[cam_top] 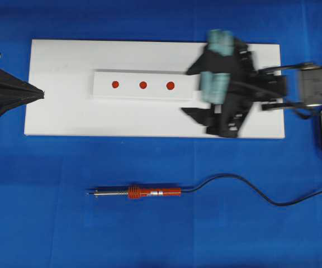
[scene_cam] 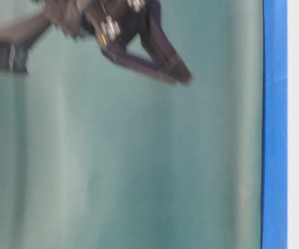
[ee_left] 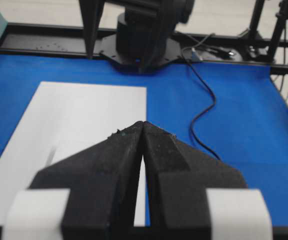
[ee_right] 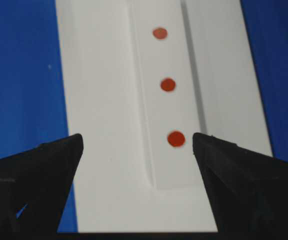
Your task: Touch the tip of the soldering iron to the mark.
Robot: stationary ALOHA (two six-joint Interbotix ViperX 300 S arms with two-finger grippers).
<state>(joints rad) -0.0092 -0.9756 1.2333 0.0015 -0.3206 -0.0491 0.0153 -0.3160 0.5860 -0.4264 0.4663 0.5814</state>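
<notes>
right hand (cam_top: 217, 89) is wide open and empty, moving over the right end of the white board (cam_top: 66, 111). its wrist view shows both fingers (ee_right: 39, 175) spread with the three red marks (ee_right: 176, 138) between them and nothing in the grip. left hand (cam_top: 15, 94) is pinched closed on nothing, parked at the board's left edge.

soldering iron (cam_top: 150, 192) lies flat on the blue tabletop (cam_top: 49, 223), well apart from the board and below it in the overhead view. orange handle on the right, silver shaft and tip (cam_top: 90, 193) pointing left, cord (cam_top: 250, 190) trailing off to the right. untouched.

so the step in hand, as i read it, is the right hand's move back to its place at the right, not the pickup.

how to do the pickup well:
- come down over the ribbed orange handle, not the metal shaft
- turn the wrist so the fingers straddle the handle across its length
- grip near the handle's middle so the tip doesn't droop or swing
- watch the cord: it can drag and twist the iron on the lift, so leave slack
- the iron is thin and low, so get the fingers right down at the cloth before closing

which mark is the target isn't clear from here.
</notes>
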